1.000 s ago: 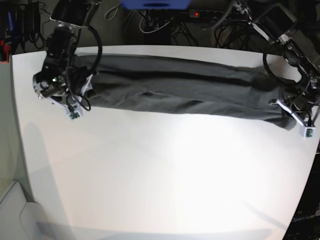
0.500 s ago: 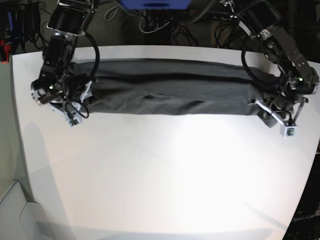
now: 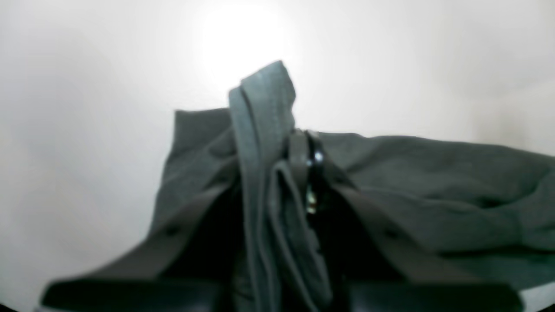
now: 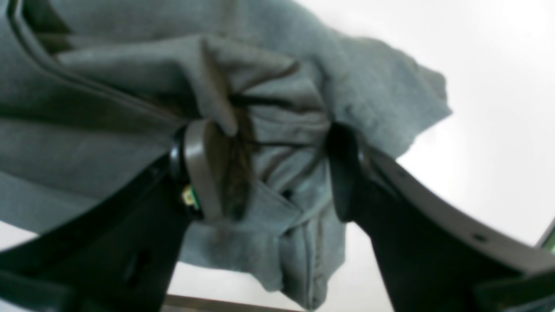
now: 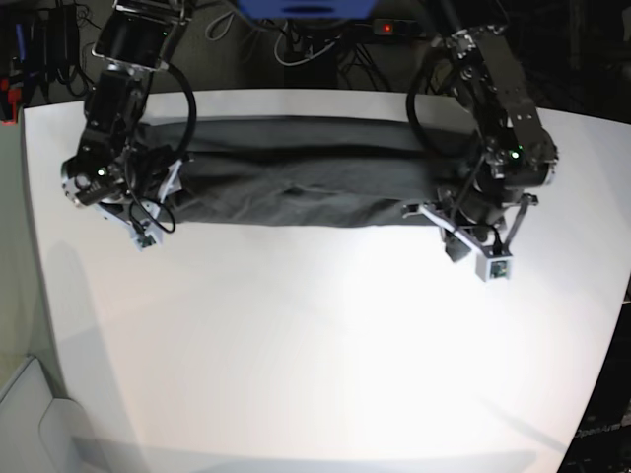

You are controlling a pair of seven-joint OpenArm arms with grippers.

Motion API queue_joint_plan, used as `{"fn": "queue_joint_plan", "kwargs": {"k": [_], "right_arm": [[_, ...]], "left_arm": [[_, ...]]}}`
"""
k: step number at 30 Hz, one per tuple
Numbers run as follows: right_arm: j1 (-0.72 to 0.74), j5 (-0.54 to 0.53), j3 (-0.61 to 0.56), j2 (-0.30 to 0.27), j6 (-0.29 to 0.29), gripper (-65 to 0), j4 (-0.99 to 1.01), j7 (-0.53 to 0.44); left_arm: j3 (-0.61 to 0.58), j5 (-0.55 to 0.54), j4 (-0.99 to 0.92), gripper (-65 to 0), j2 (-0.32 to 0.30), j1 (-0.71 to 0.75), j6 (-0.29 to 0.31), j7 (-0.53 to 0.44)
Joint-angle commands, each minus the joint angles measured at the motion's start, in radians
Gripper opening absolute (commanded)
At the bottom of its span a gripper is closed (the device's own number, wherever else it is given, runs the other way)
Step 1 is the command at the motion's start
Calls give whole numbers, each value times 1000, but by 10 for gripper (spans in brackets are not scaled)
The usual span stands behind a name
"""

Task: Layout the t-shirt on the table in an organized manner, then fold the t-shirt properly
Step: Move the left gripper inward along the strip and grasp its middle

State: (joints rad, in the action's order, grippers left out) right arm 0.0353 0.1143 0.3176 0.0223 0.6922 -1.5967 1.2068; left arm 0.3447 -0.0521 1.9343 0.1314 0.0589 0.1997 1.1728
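Note:
The dark grey t-shirt (image 5: 306, 177) lies as a long bunched band across the back of the white table (image 5: 315, 335). My left gripper (image 5: 446, 219) sits at the band's right end in the base view. The left wrist view shows this gripper (image 3: 303, 164) shut on a folded hem of the t-shirt (image 3: 433, 182). My right gripper (image 5: 148, 202) is over the band's left end. In the right wrist view its fingers (image 4: 195, 173) stand fairly wide, with the t-shirt (image 4: 108, 130) lying loose beneath them.
Cables and a power strip with a red light (image 5: 386, 28) lie behind the table's far edge, beside a blue object (image 5: 306, 8). The table's curved edge runs down the right side (image 5: 616, 325). A pale grey surface (image 5: 20, 414) sits at the lower left.
My left arm has swept leftward across the table with its end of the t-shirt, which makes the band much shorter. The right arm has stayed almost still.

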Motion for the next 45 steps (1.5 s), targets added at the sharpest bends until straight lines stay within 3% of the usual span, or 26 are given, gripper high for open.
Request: {"fn": "queue_joint_plan", "kwargs": {"k": [1, 10, 15, 21, 31, 34, 36, 41, 45], "right_arm": [[-10, 31, -2, 6, 6, -320, 17, 26], [-10, 31, -2, 6, 6, -320, 17, 26], [-15, 31, -2, 6, 6, -320, 17, 26], [-12, 31, -2, 6, 6, -320, 17, 26], [-12, 31, -2, 6, 6, -320, 17, 26], [-10, 31, -2, 6, 6, -320, 17, 26], [-10, 31, -2, 6, 6, -320, 17, 26], [-10, 31, -2, 6, 6, -319, 17, 26], [-10, 31, -4, 6, 6, -319, 17, 26]], "left_arm": [[-19, -12, 14, -646, 11, -6, -7, -18], [-86, -12, 14, -647, 26, 12, -15, -18], [-180, -12, 11, -647, 26, 9, -16, -20], [-256, -13, -5, -647, 26, 5, -156, -38], [-261, -18, -45, -645, 26, 0, -162, -67], [-260, -68, -60, -640, 26, -3, -162, -67], [-260, -87, -63, -591, 26, -3, -162, -67], [-264, -90, -62, -373, 26, -3, -162, -66], [-264, -91, -54, -356, 26, -1, -156, -67]]}}
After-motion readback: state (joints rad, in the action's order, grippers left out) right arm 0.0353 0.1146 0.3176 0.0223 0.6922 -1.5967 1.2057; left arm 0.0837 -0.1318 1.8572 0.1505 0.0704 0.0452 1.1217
